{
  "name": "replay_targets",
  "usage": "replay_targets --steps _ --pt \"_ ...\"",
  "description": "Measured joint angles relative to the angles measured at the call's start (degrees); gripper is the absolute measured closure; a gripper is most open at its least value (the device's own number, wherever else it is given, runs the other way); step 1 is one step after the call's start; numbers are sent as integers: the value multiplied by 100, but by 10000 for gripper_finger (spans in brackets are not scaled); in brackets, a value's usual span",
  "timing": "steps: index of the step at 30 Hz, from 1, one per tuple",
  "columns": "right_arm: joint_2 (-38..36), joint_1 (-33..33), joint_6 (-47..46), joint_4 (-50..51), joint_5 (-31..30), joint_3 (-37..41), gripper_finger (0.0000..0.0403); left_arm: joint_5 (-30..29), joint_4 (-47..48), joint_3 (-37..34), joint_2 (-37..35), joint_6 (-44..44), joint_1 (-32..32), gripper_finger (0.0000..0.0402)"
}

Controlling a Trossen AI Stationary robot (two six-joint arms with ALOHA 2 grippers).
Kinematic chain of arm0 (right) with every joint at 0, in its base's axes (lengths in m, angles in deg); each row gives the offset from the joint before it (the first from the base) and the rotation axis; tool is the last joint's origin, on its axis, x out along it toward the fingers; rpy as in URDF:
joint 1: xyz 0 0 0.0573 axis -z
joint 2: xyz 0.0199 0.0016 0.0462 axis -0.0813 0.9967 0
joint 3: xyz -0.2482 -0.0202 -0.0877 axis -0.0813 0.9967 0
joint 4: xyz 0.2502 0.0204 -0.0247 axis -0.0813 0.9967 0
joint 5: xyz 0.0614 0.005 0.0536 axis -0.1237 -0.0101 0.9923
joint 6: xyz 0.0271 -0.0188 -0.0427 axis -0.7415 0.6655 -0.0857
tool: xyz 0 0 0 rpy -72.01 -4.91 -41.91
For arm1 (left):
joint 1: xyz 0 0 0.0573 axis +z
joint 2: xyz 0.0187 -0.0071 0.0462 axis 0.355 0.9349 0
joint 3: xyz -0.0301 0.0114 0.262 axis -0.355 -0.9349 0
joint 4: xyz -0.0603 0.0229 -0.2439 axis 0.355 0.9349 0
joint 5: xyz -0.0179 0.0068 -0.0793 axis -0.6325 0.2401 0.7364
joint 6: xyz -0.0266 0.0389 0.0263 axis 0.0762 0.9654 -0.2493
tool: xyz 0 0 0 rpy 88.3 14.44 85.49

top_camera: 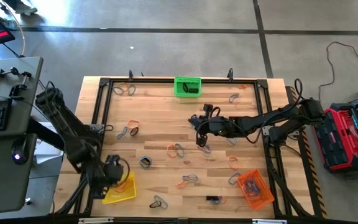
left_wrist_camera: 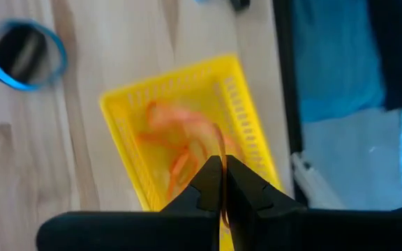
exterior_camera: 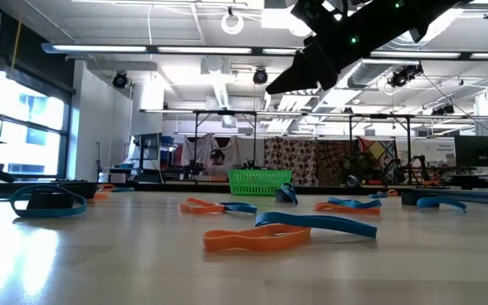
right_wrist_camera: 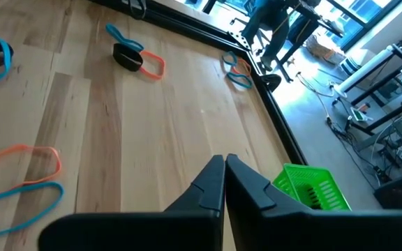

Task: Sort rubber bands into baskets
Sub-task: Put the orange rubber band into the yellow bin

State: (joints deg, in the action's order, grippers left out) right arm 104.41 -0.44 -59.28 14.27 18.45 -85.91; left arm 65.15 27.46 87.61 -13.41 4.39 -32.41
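Rubber bands: thin loops (top_camera: 179, 149) in orange, blue and black lie scattered flat over the wooden tabletop (top_camera: 160, 124), singly and in overlapping pairs.
Held band: an orange band (left_wrist_camera: 220, 150) is pinched between the left hand's fingers, hanging over the yellow basket (left_wrist_camera: 187, 132).
Yellow basket: at the tabletop's near left corner, turned at a slant to the edge, with orange bands lying inside.
Left hand: (left_wrist_camera: 223, 183) fingers pressed together on the orange band, directly above the yellow basket.
Green basket: (top_camera: 187, 86) at the middle of the far edge, long side along that edge, something dark inside.
Orange basket: (top_camera: 255, 189) near the right front corner, set at a slant, blue bands inside.
Right hand: (right_wrist_camera: 224, 183) fingers pressed together with nothing visible between them, raised above mid-tabletop, an orange-and-blue pair (right_wrist_camera: 16, 178) of bands lying on the wood nearby.
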Motion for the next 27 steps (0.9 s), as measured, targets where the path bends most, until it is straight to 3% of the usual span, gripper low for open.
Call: replay_targets --steps 8,21,27 --pt "0 0 -6 42 0 4 403 -53 5 -7 739 -8 -323 401" --pt "0 0 -140 239 4 7 403 114 -739 -641 738 -262 -462 400" --pt "0 0 -170 261 4 7 403 149 -719 -640 736 -264 -452 369"
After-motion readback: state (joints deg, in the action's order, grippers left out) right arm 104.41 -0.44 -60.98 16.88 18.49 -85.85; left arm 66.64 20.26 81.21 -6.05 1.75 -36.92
